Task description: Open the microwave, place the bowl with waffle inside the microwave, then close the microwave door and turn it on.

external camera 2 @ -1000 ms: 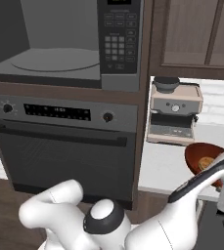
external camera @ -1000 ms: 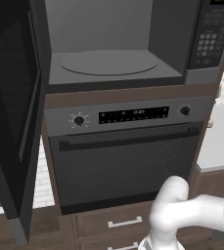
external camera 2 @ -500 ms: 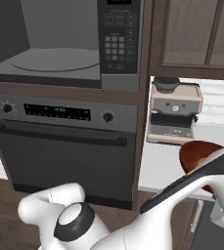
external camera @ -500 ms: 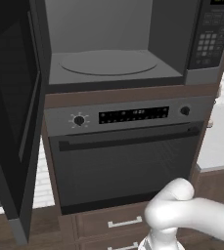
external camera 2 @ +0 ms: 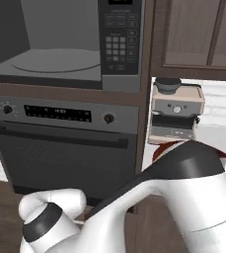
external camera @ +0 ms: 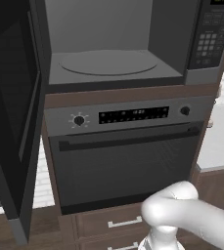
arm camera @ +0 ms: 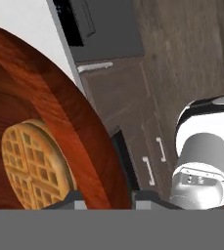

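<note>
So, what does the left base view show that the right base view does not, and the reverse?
Left base view: the microwave door, swung open at left. Right base view: a coffee machine and a reddish edge of the bowl behind the arm. Both: the open microwave with its turntable, the keypad, the oven below.

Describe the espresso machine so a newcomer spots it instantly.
Start at the open microwave above the black oven. Right of its keypad, past the wood panel, the espresso machine stands on a white counter under the cabinets: a beige box with a round dial.
</note>
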